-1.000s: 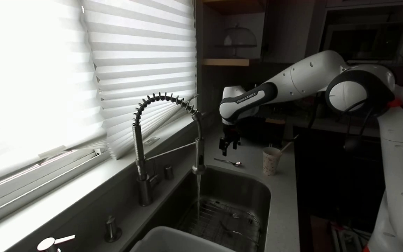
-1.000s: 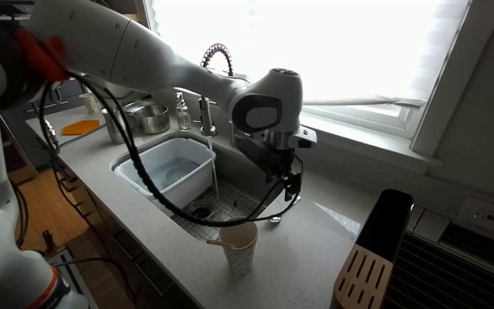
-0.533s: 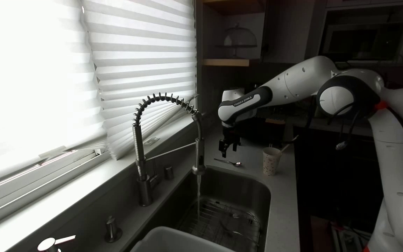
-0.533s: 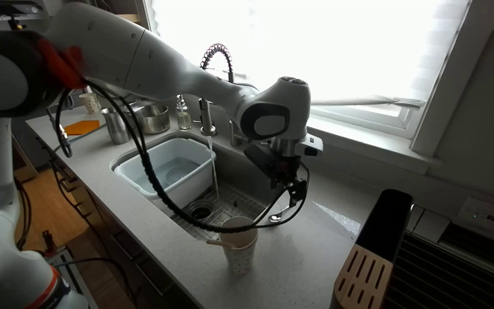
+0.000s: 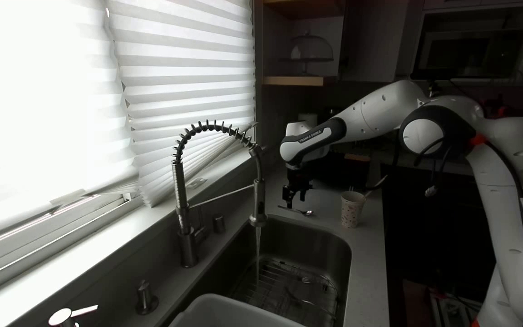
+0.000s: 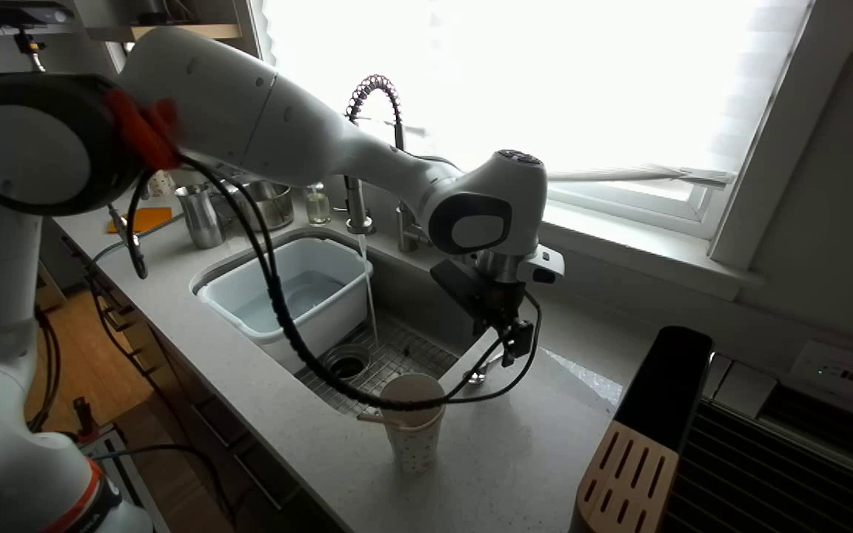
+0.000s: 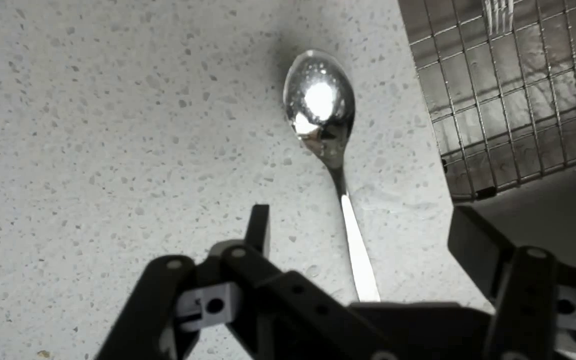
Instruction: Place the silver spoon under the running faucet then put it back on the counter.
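Wrist view: the silver spoon [image 7: 337, 172] lies on the pale, speckled worktop [image 7: 118, 150], near the edge of the sink [image 7: 558, 210]. Its bowl points away from the hand [image 7: 362, 231], and its handle runs down between the two fingertips as this camera sees it. The hand is released, with its fingers spread wide to either side of the handle. Over in the sink there is a wire rack [image 7: 476, 103], and the tines of a fork [image 7: 499, 15] show above it.

In an exterior view, the hand hangs fingers down by the spoon's handle, at the end of the white arm [image 5: 370, 113]. I cannot tell whether a fingertip touches the spoon or the worktop. The tap [image 5: 259, 204] arches over the sink, and a thin stream of water [image 5: 258, 254] falls from it. The spoon is beyond the sink's end, apart from that stream.

A spotted cup [image 6: 415, 444] stands upright near the spoon, a thin pale stick [image 6: 371, 419] poking out at its rim. In this exterior view, a pale tub [image 6: 338, 318] with water in it sits in the sink. Farther along the worktop are a metal pot [image 6: 278, 207], a metal jug [image 6: 201, 218] and a soap bottle [image 6: 318, 206].
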Robot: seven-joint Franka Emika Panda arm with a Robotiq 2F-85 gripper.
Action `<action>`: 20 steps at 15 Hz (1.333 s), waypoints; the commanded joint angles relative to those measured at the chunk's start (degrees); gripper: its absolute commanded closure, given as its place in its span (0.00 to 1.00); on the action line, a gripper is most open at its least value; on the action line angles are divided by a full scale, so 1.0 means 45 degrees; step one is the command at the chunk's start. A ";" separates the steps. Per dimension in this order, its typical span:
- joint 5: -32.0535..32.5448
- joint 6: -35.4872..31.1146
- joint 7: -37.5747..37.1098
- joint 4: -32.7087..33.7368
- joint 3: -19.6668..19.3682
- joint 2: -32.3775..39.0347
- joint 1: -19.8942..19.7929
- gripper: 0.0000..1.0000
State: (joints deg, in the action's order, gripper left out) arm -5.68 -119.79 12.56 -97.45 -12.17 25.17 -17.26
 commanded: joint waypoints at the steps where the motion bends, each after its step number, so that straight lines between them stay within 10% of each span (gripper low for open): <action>1: -0.0179 0.0311 0.0138 0.0563 0.0305 0.0508 -0.0359 0.09; 6: -0.0170 0.0375 0.0098 0.0845 0.0416 0.0828 -0.0415 0.20; 13: -0.0076 0.0533 0.0061 0.1143 0.0442 0.1118 -0.0474 0.63; 17: -0.0078 0.0613 -0.0032 0.1266 0.0433 0.1212 -0.0504 0.31; 20: -0.0169 0.0660 -0.0047 0.1392 0.0466 0.1293 -0.0564 0.66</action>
State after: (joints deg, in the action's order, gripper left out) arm -5.68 -118.73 12.56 -93.13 -11.06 29.76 -18.44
